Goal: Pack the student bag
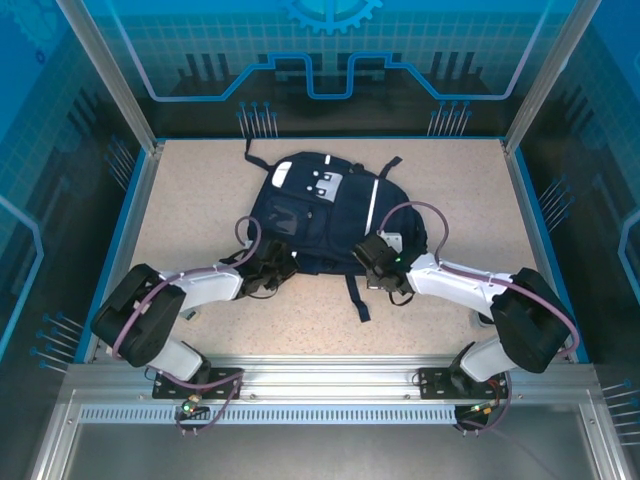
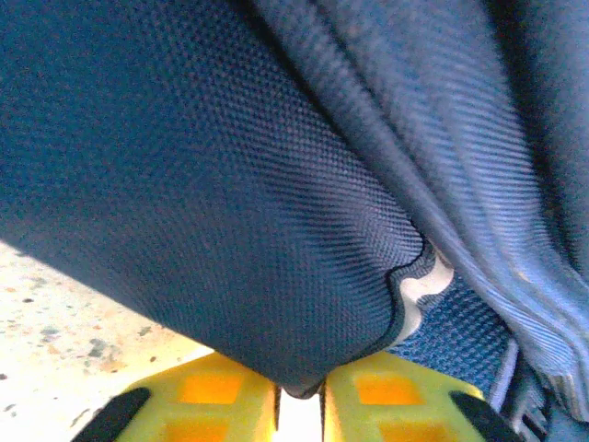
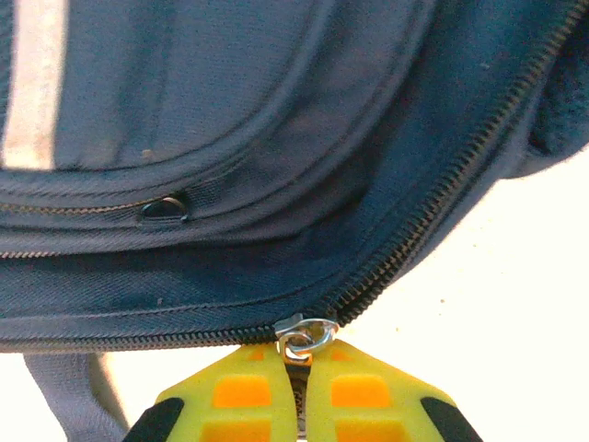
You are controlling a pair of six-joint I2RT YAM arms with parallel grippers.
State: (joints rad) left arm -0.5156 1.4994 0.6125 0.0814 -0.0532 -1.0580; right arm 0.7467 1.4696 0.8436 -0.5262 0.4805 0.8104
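The student bag [image 1: 320, 215], a navy-blue backpack with a white stripe, lies flat in the middle of the table. My left gripper [image 1: 283, 266] sits at its near left corner. In the left wrist view that gripper [image 2: 301, 391] pinches a fold of the navy fabric [image 2: 230, 212] between yellow fingers [image 2: 216, 396]. My right gripper [image 1: 364, 250] is at the bag's near right edge. In the right wrist view it [image 3: 302, 357] is shut on the pull of the silver zipper slider [image 3: 306, 333]. The zipper teeth [image 3: 433, 198] run up to the right.
The speckled table [image 1: 200, 200] has blue rails on its left, right and far sides, with glass walls beyond. A dark strap [image 1: 358, 298] trails from the bag toward the near edge, between the two arms.
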